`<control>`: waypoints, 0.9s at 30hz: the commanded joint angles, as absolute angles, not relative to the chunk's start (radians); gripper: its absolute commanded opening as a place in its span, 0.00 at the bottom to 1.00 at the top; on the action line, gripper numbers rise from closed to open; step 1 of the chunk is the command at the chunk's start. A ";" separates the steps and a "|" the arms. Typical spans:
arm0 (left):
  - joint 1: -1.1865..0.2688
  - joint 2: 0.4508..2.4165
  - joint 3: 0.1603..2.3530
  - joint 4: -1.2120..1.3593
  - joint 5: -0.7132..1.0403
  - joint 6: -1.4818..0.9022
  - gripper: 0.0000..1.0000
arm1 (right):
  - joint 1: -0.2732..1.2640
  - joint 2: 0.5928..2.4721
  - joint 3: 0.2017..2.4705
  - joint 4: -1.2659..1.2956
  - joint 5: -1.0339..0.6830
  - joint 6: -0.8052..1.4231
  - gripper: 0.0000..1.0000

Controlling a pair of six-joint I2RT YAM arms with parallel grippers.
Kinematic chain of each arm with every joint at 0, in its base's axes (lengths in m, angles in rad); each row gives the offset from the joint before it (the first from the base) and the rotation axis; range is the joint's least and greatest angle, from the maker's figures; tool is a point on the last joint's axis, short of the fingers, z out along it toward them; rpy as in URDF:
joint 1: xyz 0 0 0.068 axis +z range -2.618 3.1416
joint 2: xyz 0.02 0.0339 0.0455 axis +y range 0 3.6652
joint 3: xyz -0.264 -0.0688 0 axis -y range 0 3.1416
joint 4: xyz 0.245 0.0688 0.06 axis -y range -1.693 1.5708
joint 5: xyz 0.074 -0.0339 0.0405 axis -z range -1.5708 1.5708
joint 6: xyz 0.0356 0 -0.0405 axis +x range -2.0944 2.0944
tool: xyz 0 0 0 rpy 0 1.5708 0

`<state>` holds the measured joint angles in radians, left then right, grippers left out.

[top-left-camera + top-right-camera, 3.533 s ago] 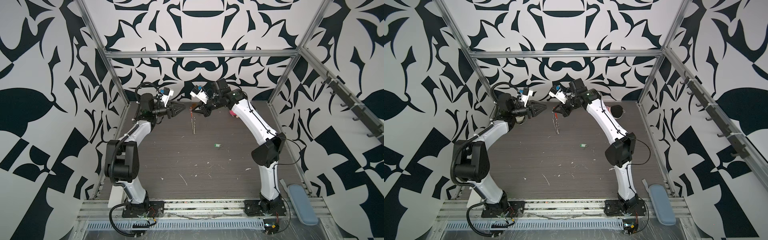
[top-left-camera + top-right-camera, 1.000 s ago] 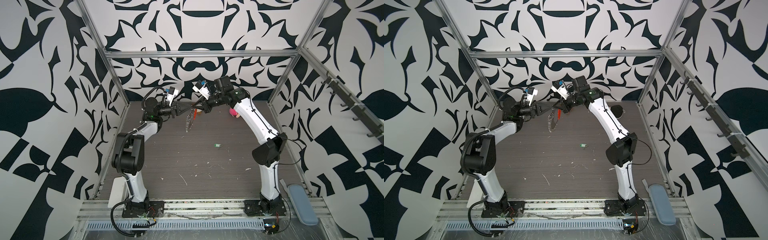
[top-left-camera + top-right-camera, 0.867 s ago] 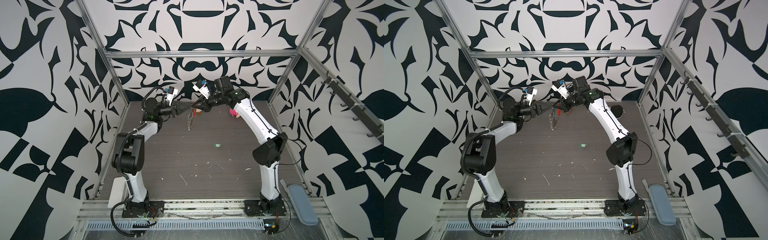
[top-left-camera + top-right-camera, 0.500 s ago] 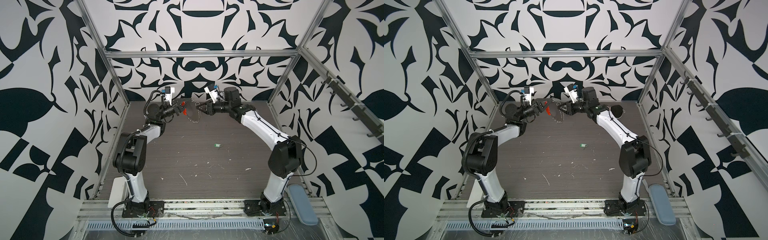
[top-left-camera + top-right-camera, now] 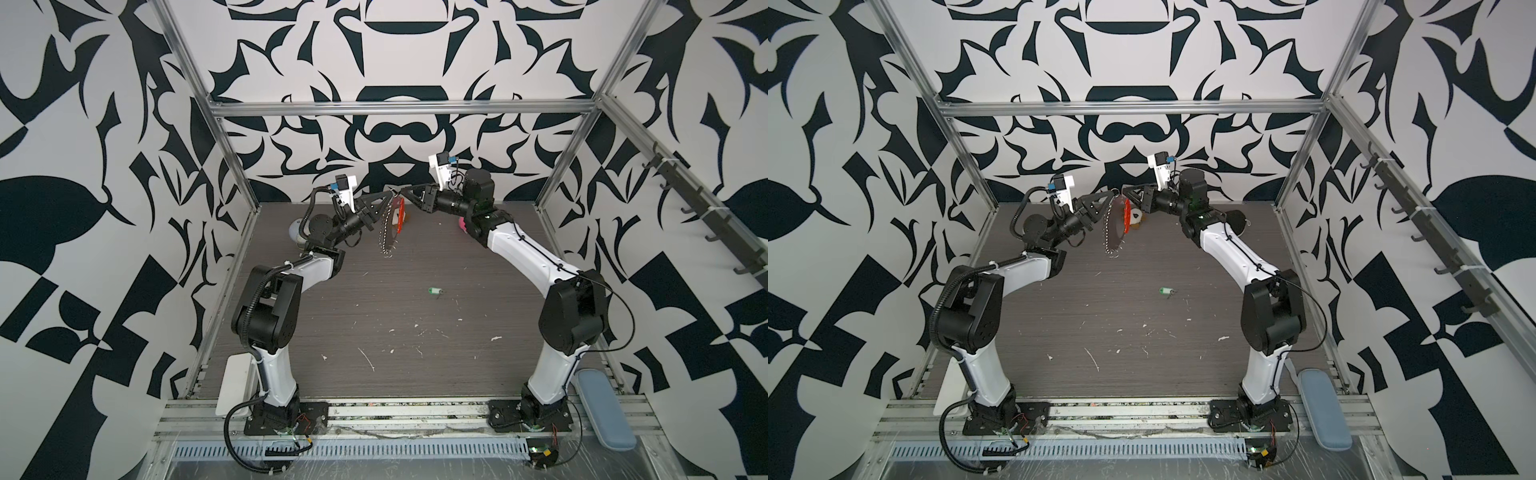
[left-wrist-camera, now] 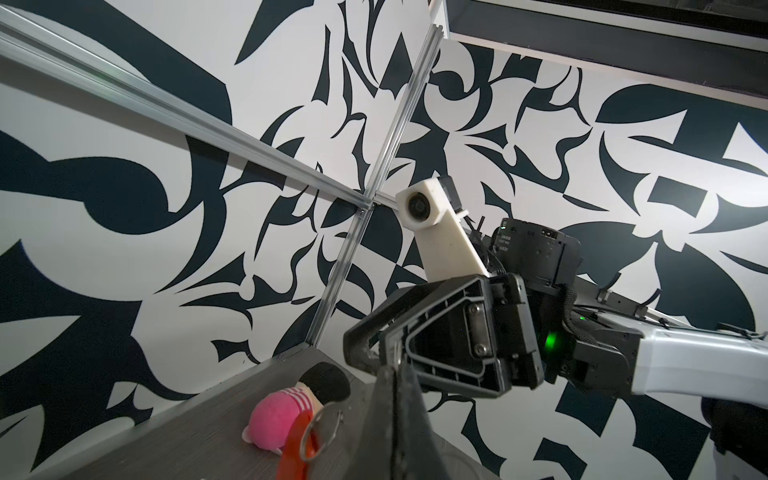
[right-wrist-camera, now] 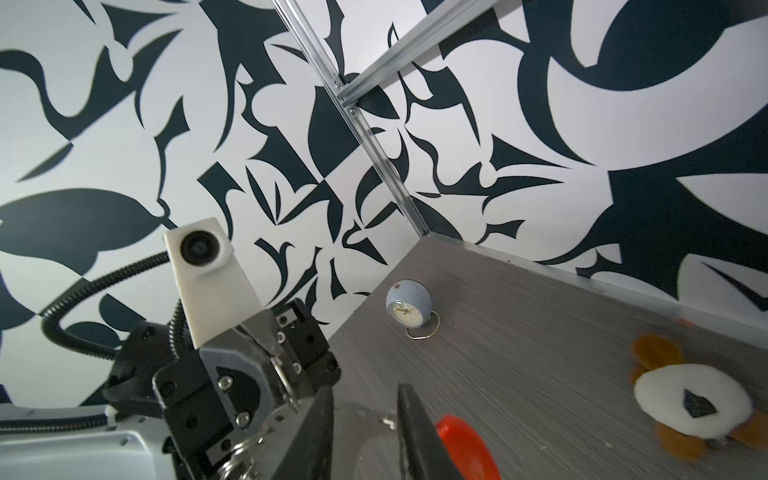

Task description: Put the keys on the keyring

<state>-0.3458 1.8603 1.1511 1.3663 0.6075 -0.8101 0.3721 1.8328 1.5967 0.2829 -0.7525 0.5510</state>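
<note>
- 2 grippers meet high over the back of the table [image 5: 415, 353], almost tip to tip.
- The left gripper [image 5: 387, 194] has its jaws pressed together on the top end of the keyring [image 5: 384, 232]. In the right wrist view a cluster of small metal rings sits right at those jaws.
- The right gripper [image 5: 409, 194] has its jaws a little apart in its own wrist view, with nothing visibly gripped. It points at the pinched top of the keyring, just beside it.
- The silver chain [image 5: 1109, 232] hangs straight down from the left grip. The orange-red strip [image 5: 401, 214] hangs beside it, on the right gripper's side. I cannot tell whether the lowest links touch the table.
- The keys [image 5: 434, 291], 1 green tag, lie flat mid-table, well apart from both grippers.
- The pale blue clock [image 7: 405, 307] stands near the back wall and plays no part.
- Step, as judged: the keyring is lifted and presented by 1 arm, the tag is not yet fetched, and threading has not begun.
- Next move, as judged: the right arm goes down to the tag and pinches its plastic body, leaving the small metal piece free. It then carries the tag up to a ring. The left grip must keep the chain from swinging.
</note>
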 commanded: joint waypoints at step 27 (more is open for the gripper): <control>-0.423 1.858 1.124 1.442 0.207 -0.822 0.00 | 0.364 1.838 1.659 0.432 -0.797 0.671 0.34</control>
